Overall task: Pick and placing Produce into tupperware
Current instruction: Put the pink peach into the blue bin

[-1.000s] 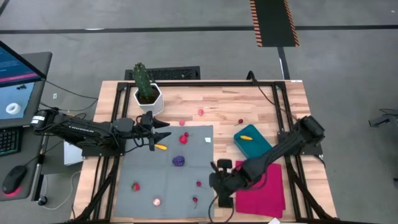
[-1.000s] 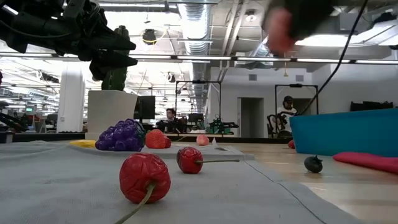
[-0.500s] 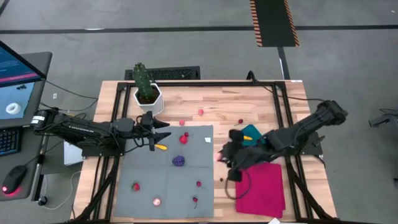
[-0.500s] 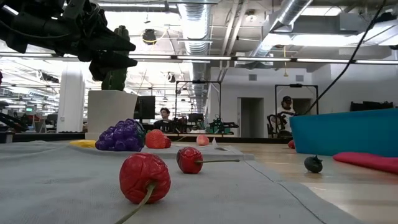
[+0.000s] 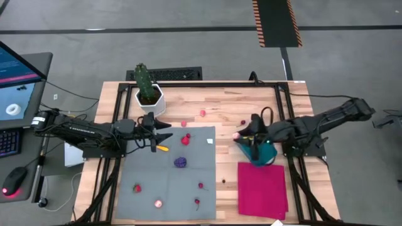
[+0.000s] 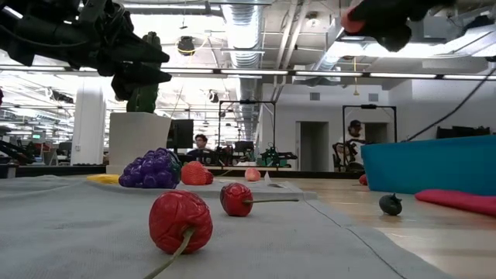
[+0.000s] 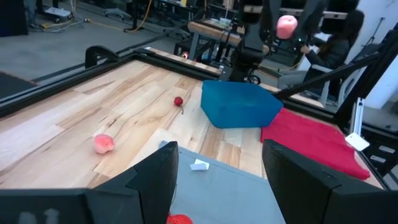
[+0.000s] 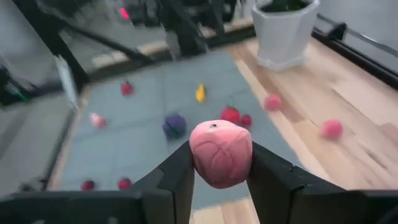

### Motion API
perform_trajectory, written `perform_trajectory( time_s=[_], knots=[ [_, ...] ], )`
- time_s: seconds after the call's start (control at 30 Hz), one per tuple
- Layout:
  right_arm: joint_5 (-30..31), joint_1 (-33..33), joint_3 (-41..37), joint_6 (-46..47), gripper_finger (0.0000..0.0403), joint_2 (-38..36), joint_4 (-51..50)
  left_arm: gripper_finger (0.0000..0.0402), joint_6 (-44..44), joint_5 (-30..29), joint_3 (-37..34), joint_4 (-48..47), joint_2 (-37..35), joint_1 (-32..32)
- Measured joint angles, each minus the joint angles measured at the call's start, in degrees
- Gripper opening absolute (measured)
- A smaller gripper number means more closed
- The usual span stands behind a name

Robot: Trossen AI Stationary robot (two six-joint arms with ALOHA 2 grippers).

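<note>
The right end effector (image 5: pixel 237 135) has a pink toy fruit (image 8: pixel 221 153) pinched between its two fingers and carries it in the air at the left edge of the teal tub (image 5: pixel 257 147). From the left arm's camera the fruit (image 7: pixel 286 27) hangs high over the tub (image 7: pixel 241 104), so this is the carrying step, with the drop not yet made. One yellow piece seems to lie in the tub, though the arm hides most of it.

The next move, I'd judge, calls for bringing the fruit squarely over the tub's opening, lowering it a little, then parting the fingers so it lands inside rather than bouncing off the rim.

The left end effector (image 5: pixel 164 132) hovers with fingers apart and empty, above the far edge of the grey mat (image 5: pixel 151 179), high over a small yellow piece (image 5: pixel 162 149). Plenty remains on the mat: a purple grape bunch (image 5: pixel 181 162), a red berry (image 5: pixel 137 188), a cherry (image 6: pixel 235 199), and more red and pink bits on the bare worktop (image 5: pixel 220 107).
</note>
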Motion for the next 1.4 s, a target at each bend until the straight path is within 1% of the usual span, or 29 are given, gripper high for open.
perform_trajectory(
  time_s=[0.13, 0.27, 0.37, 0.43, 0.6, 0.73, 0.83, 0.93, 1.03, 1.13, 1.2, 1.27, 1.4],
  knots=[
    [-2.74, -2.86, -7.45, 3.80, 0.0157, -6.72, 5.93, 0.0224, -1.08, -1.40, 0.00, 0.90, 0.00, 0.00],
    [-3.18, -4.87, -12.07, 10.39, 0.0155, -11.57, 6.08, 0.0224, -1.24, -5.80, 0.00, 1.44, 0.02, 0.00],
    [-2.49, -6.78, -14.58, 19.03, 0.0155, -13.85, 6.62, 0.0224, -2.59, -10.19, 0.00, 2.02, 0.02, 0.00],
    [-2.64, -8.10, -16.27, 24.27, 0.0155, -15.05, 7.60, 0.0224, -3.89, -11.87, 0.00, 1.82, 0.02, 0.02],
    [-7.56, -11.37, -17.60, 35.97, 0.0159, -16.29, 7.61, 0.0224, -4.65, -12.00, 0.00, 1.62, 0.02, 0.02],
    [-9.24, -14.47, -17.66, 44.79, 0.0159, -16.57, 8.08, 0.0224, -6.12, -12.00, 0.00, 1.60, 0.02, 0.02],
    [-11.93, -18.33, -17.66, 48.76, 0.0159, -16.55, 8.02, 0.0224, -6.20, -12.00, 0.00, 1.58, 0.02, 0.02],
    [-15.56, -23.54, -17.66, 51.71, 0.0159, -16.55, 7.15, 0.0224, -6.20, -12.00, 0.00, 1.53, 0.02, 0.02],
    [-19.36, -28.98, -17.66, 52.12, 0.0159, -16.53, 6.99, 0.0224, -6.20, -12.00, 0.00, 1.53, 0.02, 0.02],
    [-23.77, -32.96, -17.66, 48.91, 0.0159, -16.53, 7.64, 0.0224, -6.17, -12.00, 0.00, 1.53, 0.02, 0.02],
    [-27.59, -34.48, -17.66, 44.29, 0.0159, -16.53, 9.79, 0.0224, -6.16, -12.02, 0.00, 1.53, 0.02, 0.02],
    [-30.05, -35.12, -17.26, 39.60, 0.0158, -16.53, 10.59, 0.0224, -6.10, -12.83, 0.00, 1.51, 0.02, 0.02],
    [-31.59, -34.73, -15.60, 27.26, 0.0150, -16.55, 8.70, 0.0224, -5.14, -14.07, 0.00, 1.20, 0.02, 0.02]
  ],
)
